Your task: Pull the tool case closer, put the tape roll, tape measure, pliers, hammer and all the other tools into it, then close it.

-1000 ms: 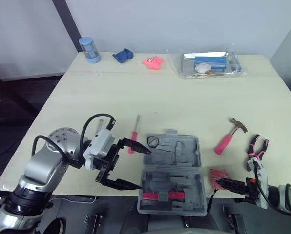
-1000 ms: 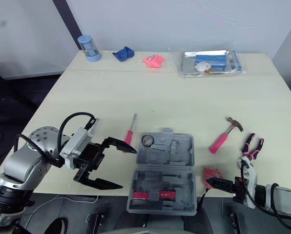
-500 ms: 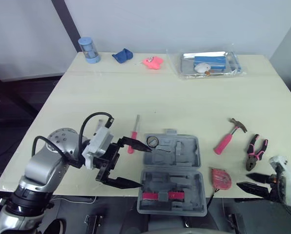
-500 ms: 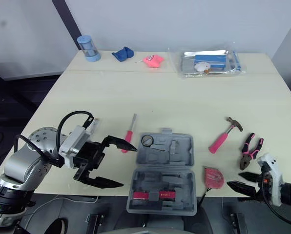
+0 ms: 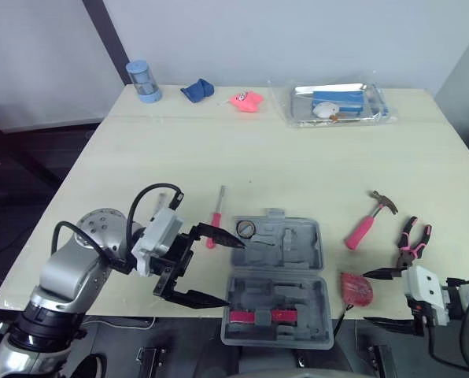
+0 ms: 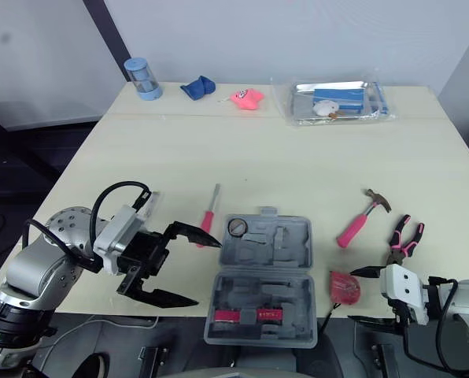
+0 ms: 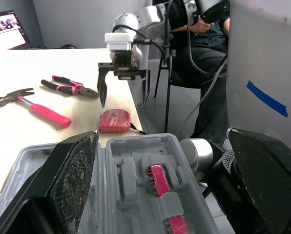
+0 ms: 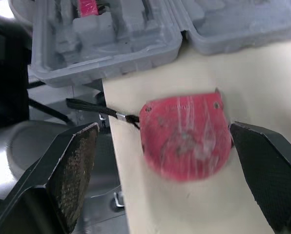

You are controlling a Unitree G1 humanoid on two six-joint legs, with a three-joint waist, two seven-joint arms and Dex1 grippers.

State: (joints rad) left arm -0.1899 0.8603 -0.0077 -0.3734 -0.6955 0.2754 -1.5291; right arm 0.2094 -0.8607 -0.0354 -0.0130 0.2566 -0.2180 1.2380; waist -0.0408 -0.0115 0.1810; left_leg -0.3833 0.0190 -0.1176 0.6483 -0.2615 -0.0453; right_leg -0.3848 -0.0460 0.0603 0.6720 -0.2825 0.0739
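Note:
The grey tool case lies open at the table's front edge, with a round dial-like piece in its far left corner and pink-handled bits in its near half. My left gripper is open just left of the case, its fingers flanking the case's left end. A red tape measure lies right of the case. My right gripper is open right beside it, with the tape measure showing between its fingers. A pink hammer, pliers and a screwdriver lie on the table.
Along the far edge stand a blue cup, a blue cloth, a pink toy and a plastic-wrapped tray. The case overhangs the table's front edge. A seated person is behind the right arm.
My right gripper drew back to the right from the tape measure, opened, and has come back with its fingers spread beside it. The left gripper and case stayed put.

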